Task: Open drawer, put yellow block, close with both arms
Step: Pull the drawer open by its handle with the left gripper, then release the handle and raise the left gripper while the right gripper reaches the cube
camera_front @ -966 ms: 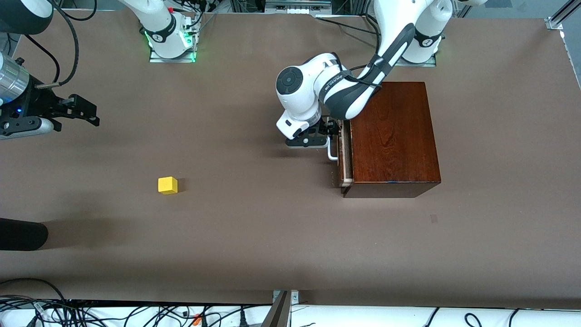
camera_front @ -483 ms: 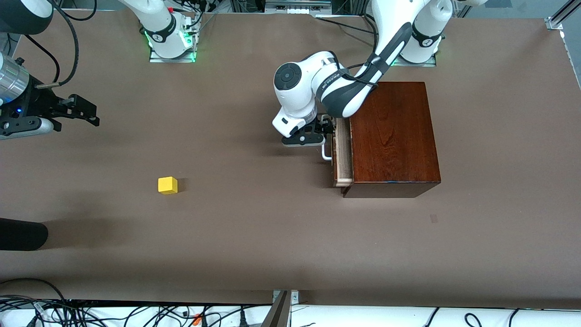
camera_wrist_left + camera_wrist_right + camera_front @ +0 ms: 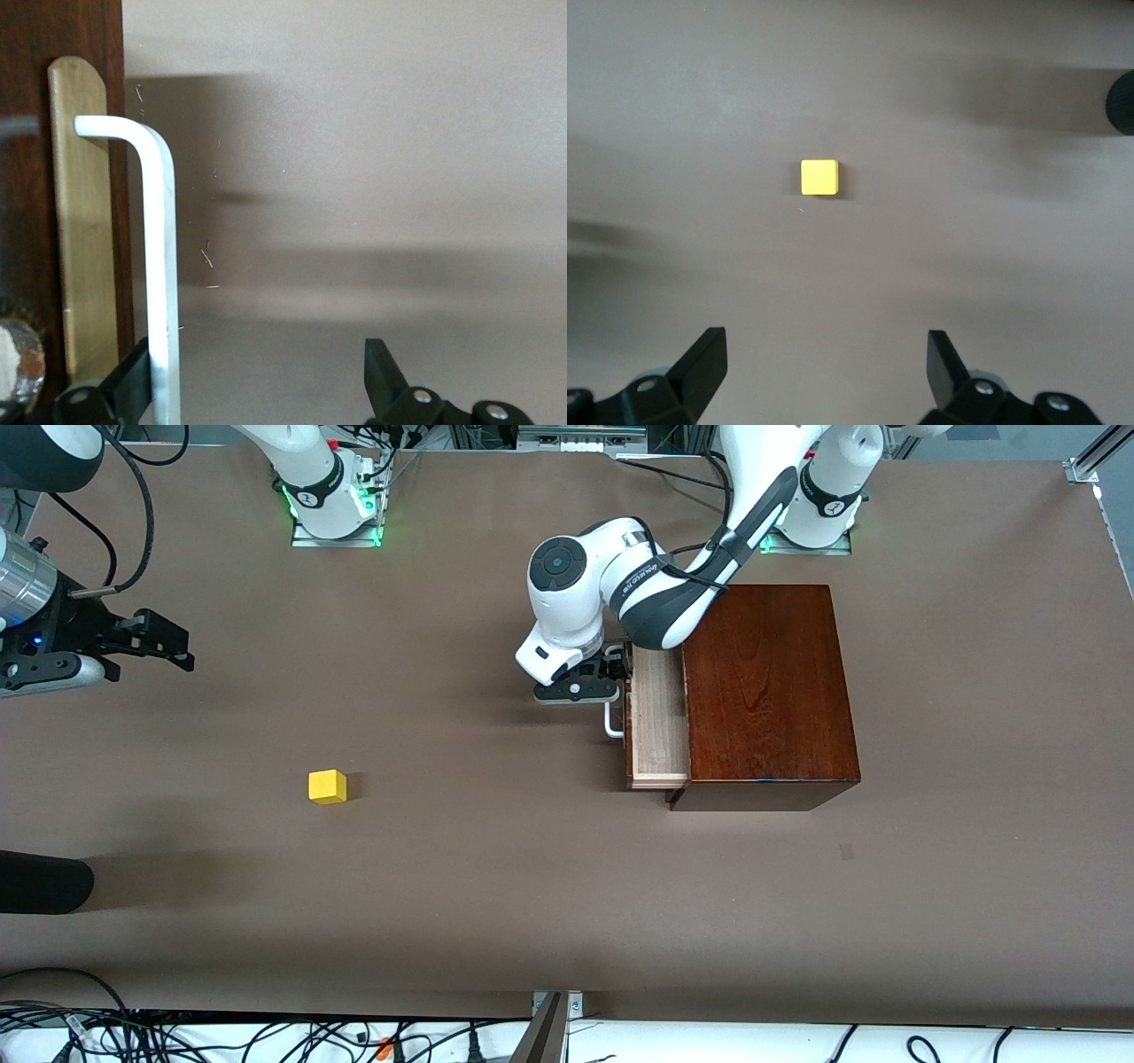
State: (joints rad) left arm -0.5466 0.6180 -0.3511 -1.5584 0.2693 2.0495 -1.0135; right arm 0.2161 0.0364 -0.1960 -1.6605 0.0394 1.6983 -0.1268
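The drawer (image 3: 657,717) of the dark wooden box (image 3: 766,691) stands partly pulled out, and its pale inside shows. My left gripper (image 3: 611,677) is at the drawer's white handle (image 3: 611,724). In the left wrist view my left gripper (image 3: 257,376) is open, with the handle bar (image 3: 162,266) between the jaws, against one finger (image 3: 133,376). The yellow block (image 3: 327,786) lies on the table toward the right arm's end. My right gripper (image 3: 164,642) hangs open and empty in the air, and its wrist view shows the block (image 3: 819,177) on the table ahead of the gripper (image 3: 824,367).
A black rounded object (image 3: 40,881) lies at the table's edge at the right arm's end, nearer to the front camera than the block. Cables run along the front edge. The brown table (image 3: 496,868) lies bare between block and box.
The drawer has slid farther out of the box toward the right arm's end, and my left gripper has moved with the handle. The right arm and the block have not moved.
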